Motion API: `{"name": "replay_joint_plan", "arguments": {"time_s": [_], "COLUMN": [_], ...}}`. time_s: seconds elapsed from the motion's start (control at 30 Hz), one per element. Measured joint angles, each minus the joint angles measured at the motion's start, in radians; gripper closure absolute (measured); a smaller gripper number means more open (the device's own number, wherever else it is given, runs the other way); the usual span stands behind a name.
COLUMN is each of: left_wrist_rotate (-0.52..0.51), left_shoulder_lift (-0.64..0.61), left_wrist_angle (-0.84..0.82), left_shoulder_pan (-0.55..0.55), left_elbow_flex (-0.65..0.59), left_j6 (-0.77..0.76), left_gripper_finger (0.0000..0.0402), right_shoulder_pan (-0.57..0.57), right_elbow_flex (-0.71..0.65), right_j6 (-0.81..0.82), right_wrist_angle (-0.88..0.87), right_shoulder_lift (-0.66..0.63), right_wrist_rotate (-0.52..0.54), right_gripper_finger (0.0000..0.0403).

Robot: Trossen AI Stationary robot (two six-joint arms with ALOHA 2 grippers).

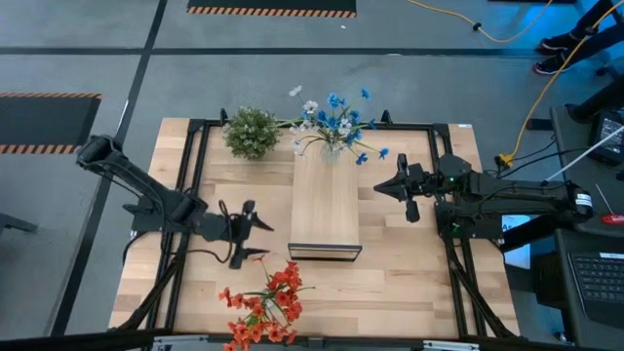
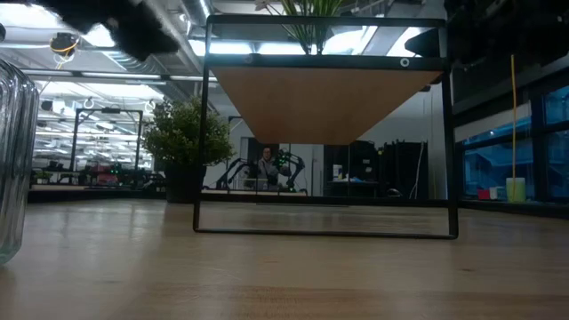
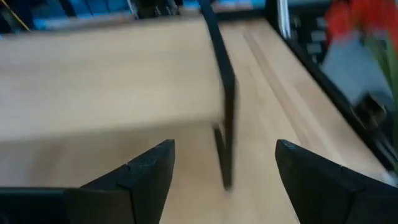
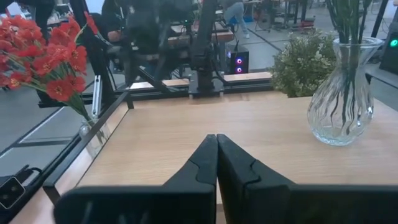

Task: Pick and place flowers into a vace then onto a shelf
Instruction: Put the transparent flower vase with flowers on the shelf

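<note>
The shelf [image 1: 325,210], a pale wood top on a black frame, stands mid-table. At its far end stands a glass vase [image 4: 342,93] holding blue and white flowers [image 1: 336,125]. Red-orange flowers [image 1: 265,302] stand in a second glass vase [image 2: 9,169] at the table's near edge. My left gripper [image 1: 255,234] is open, with nothing between its fingers. It hovers by the shelf's near left corner [image 3: 225,112], just beyond the red flowers [image 3: 360,18]. My right gripper [image 1: 382,185] is shut and hovers right of the shelf [image 2: 324,129], holding nothing.
A round bushy green plant [image 1: 252,132] stands at the far left of the shelf. A black tube frame [image 1: 195,127] runs around the tabletop. Bare wood lies between the shelf and the table's near right edge.
</note>
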Motion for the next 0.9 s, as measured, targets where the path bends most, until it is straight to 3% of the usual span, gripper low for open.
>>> {"name": "replay_joint_plan", "arguments": {"time_s": [0.37,0.73,0.9], "left_wrist_rotate": [0.025,0.078,0.065], "left_shoulder_lift": [0.04,0.181,0.269], "left_wrist_angle": [-0.219,-0.131,0.013], "left_shoulder_pan": [-0.179,-0.301,-0.321], "left_elbow_flex": [0.0,0.0,0.0], "left_j6": [-0.345,-0.537,-0.557], "left_gripper_finger": [0.013,0.0134,0.0134], "right_shoulder_pan": [0.056,0.108,0.119], "right_elbow_flex": [0.0,0.0,0.0], "right_j6": [0.018,0.03,0.03], "right_wrist_angle": [0.004,0.047,0.047], "right_shoulder_lift": [0.0,0.0,0.0], "right_wrist_rotate": [-0.011,0.025,0.028], "right_gripper_finger": [0.0397,0.0397,0.0397]}}
